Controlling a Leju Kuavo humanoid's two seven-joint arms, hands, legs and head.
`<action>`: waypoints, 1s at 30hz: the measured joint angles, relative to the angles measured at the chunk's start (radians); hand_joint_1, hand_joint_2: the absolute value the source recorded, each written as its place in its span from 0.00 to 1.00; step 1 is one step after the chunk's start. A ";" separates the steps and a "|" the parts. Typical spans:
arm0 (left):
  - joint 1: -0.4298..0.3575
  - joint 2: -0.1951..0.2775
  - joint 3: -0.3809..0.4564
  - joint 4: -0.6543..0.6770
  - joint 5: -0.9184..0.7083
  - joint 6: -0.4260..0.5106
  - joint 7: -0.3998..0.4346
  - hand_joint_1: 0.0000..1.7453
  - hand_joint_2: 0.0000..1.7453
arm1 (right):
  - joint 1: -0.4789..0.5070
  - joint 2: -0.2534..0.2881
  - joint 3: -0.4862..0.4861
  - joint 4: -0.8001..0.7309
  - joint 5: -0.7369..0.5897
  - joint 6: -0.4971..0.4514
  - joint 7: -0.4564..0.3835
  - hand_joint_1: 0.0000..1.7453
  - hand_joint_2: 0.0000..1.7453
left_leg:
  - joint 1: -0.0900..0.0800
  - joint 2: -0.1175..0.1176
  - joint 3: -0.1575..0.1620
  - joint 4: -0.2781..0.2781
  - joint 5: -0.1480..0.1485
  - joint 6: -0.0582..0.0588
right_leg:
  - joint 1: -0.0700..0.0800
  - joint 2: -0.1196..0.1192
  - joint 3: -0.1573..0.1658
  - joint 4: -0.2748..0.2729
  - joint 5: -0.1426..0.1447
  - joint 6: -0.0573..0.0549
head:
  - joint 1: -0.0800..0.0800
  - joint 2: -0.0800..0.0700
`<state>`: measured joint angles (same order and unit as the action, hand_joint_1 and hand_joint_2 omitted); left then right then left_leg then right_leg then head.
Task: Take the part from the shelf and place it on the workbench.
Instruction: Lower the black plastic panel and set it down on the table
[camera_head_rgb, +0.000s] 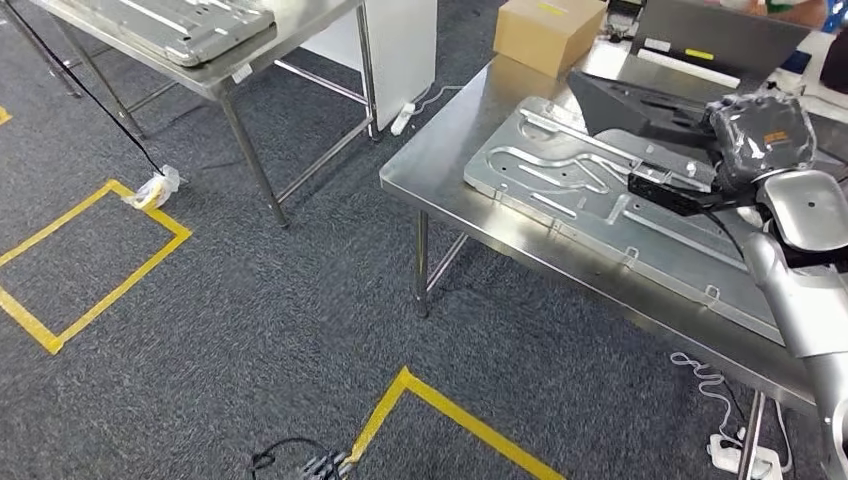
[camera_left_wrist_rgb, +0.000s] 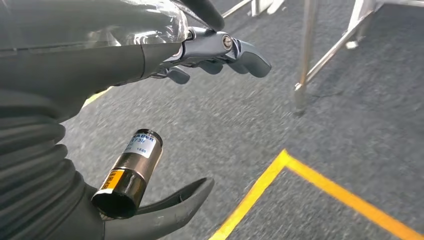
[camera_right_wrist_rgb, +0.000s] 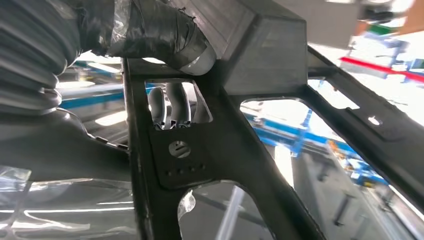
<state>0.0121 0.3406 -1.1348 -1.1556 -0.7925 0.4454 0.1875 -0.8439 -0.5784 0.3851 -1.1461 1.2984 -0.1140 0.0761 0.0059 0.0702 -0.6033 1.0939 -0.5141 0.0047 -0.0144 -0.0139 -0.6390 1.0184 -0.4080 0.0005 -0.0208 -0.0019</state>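
The part (camera_head_rgb: 640, 112) is a black angular metal frame with cut-out openings. My right hand (camera_head_rgb: 762, 140), wrapped in clear plastic, grips its near end over the steel workbench (camera_head_rgb: 450, 150). The part reaches out above a large grey stamped plate (camera_head_rgb: 560, 185) lying on the bench; I cannot tell whether it touches the plate. In the right wrist view the thumb (camera_right_wrist_rgb: 165, 37) presses on the black part (camera_right_wrist_rgb: 240, 145), and the fingers (camera_right_wrist_rgb: 172, 105) show through one opening. My left hand (camera_left_wrist_rgb: 150, 57) hangs over the carpet with its fingers apart and nothing in it.
A cardboard box (camera_head_rgb: 548, 32) and a grey case (camera_head_rgb: 720, 38) stand at the back of the bench. A second steel table (camera_head_rgb: 215, 80) at the far left carries another grey plate. Yellow tape (camera_head_rgb: 110, 290) marks the carpet, and a power strip (camera_head_rgb: 740, 455) lies under the bench.
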 joint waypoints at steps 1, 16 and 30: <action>0.000 0.000 0.000 0.001 0.000 0.000 0.000 0.00 1.00 | -0.002 0.003 0.000 0.002 0.000 0.000 0.000 1.00 1.00 | 0.003 -0.031 -0.028 0.061 -0.029 -0.002 | 0.000 0.011 0.001 0.000 -0.001 -0.005 | 0.000 0.000; 0.013 0.016 -0.008 -0.011 0.032 0.005 0.032 0.00 1.00 | 0.018 0.008 -0.027 0.121 0.012 0.009 0.032 1.00 1.00 | 0.004 -0.077 0.006 -0.089 0.092 0.043 | -0.001 0.060 -0.046 0.099 -0.061 0.038 | 0.006 0.000; 0.019 0.015 -0.010 -0.027 0.159 0.066 0.049 0.00 0.00 | 0.047 0.076 -0.064 0.395 0.029 0.116 0.081 0.00 0.00 | 0.008 -0.035 0.006 -0.031 0.030 -0.012 | -0.015 0.012 0.007 0.008 -0.013 0.013 | 0.007 0.000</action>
<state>0.0311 0.3556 -1.1446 -1.1826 -0.6340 0.5110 0.2369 -0.7973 -0.5024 0.3210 -0.7510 1.3271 0.0017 0.1569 0.0142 0.0354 -0.5974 1.0627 -0.4845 -0.0072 -0.0296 -0.0020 -0.6317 1.0267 -0.4207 0.0139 -0.0135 -0.0019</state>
